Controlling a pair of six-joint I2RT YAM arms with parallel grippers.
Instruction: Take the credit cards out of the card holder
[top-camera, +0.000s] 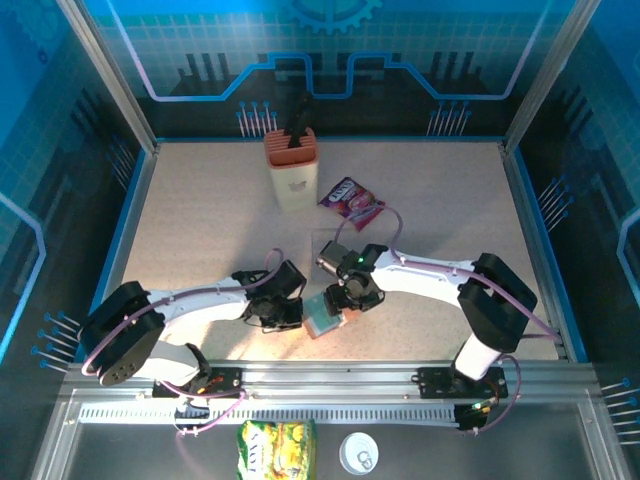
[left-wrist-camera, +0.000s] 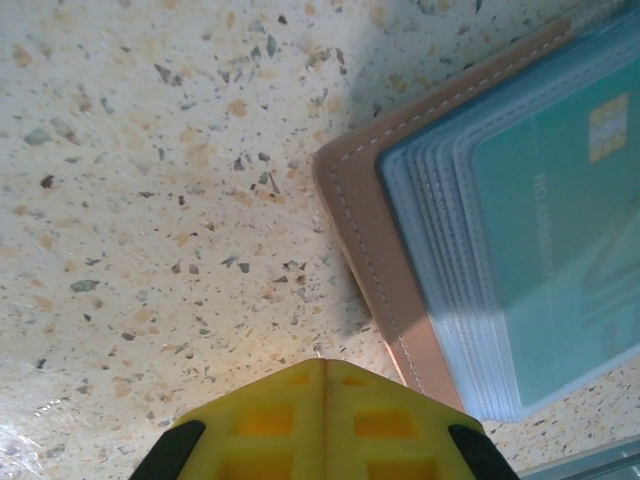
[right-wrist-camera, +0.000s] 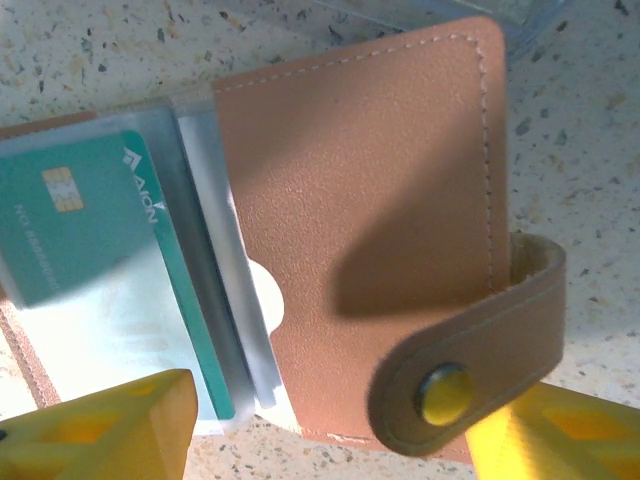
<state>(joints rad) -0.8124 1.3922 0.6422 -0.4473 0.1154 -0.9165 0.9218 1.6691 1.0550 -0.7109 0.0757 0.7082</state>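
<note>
While holder (right-wrist-camera: 370, 220) lies open, teal card (right-wrist-camera: 90, 240), "AION"

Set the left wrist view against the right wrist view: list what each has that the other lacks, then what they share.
Left wrist adds: the left tool, its yellow fingers pressed together, and the full stack of edges of the sleeves.
Right wrist adds: the right tool, its fingers apart, the brown flap, the snap tab and the logo on the card.
Both: the holder open on the speckled table, with a teal card bearing a gold chip in the front sleeve.
</note>
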